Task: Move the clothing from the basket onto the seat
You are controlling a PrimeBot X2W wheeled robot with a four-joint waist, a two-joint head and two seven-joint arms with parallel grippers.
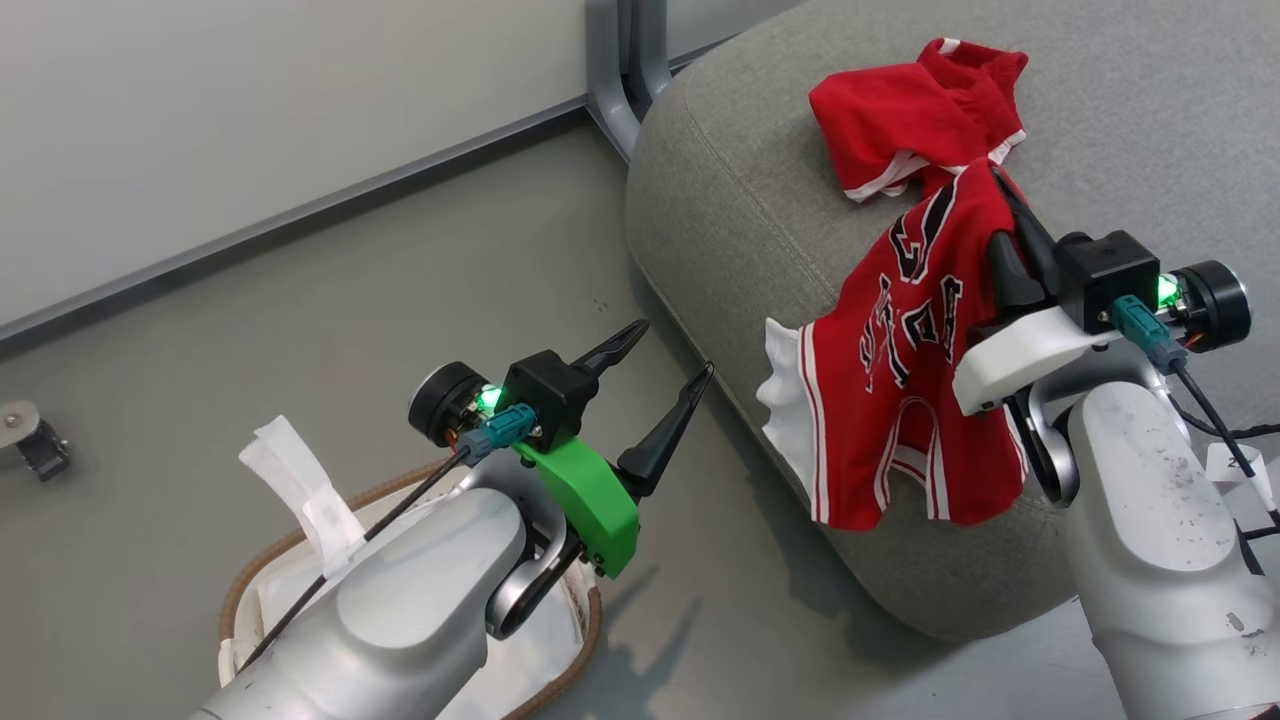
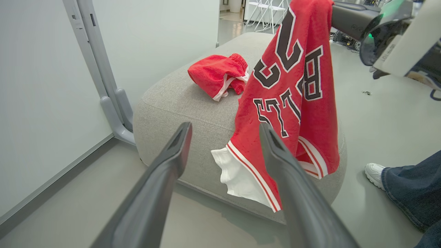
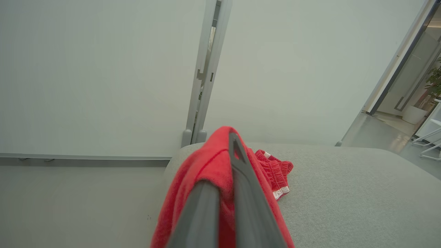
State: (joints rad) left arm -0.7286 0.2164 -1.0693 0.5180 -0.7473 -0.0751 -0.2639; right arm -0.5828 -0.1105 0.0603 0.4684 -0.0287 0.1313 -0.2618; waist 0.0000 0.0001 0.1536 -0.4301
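Observation:
My right gripper point(image 1: 1008, 205) is shut on a red jersey point(image 1: 905, 370) with black-and-white lettering. The jersey point(image 2: 293, 103) hangs from it over the front edge of the grey seat point(image 1: 730, 170), its hem dangling past the side. In the right wrist view the red cloth point(image 3: 203, 179) is pinched between the two fingers. A second red garment, crumpled shorts point(image 1: 915, 110), lies on the seat top behind the jersey. My left gripper point(image 1: 675, 355) stands open and empty above the floor, left of the seat. The basket point(image 1: 290, 560) with its brown rim and white liner sits under my left forearm.
A grey wall panel with a metal post point(image 1: 625, 60) runs behind the seat. A small castor point(image 1: 35, 440) sits on the floor at far left. A person's white shoe point(image 2: 375, 174) and blue trouser leg stand right of the seat.

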